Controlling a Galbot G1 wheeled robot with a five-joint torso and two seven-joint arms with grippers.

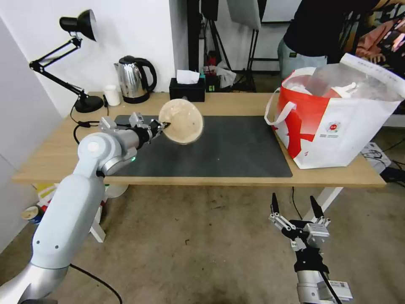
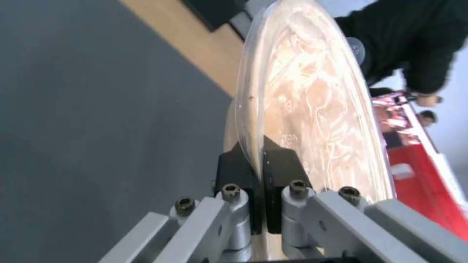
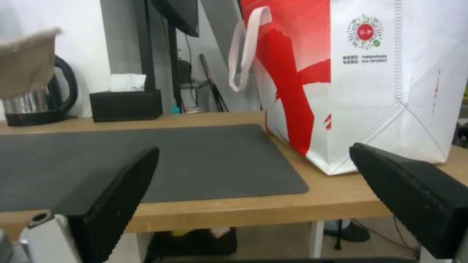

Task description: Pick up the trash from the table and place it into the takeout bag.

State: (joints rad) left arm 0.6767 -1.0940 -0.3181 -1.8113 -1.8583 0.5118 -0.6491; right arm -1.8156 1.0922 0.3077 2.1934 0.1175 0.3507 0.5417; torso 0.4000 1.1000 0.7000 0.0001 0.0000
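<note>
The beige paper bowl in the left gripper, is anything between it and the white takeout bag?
Nothing visible does: only bare dark grey mat lies between the beige shallow paper bowl and the boxy white-and-red takeout bag.

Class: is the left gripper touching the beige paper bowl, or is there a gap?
Touching. The left wrist view shows the left gripper shut on the beige paper bowl's rim, one finger on each side.

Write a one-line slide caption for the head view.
Left hand holds the beige paper bowl tilted above the dark grey mat, takeout bag at the table's far right; right hand open below.
</note>
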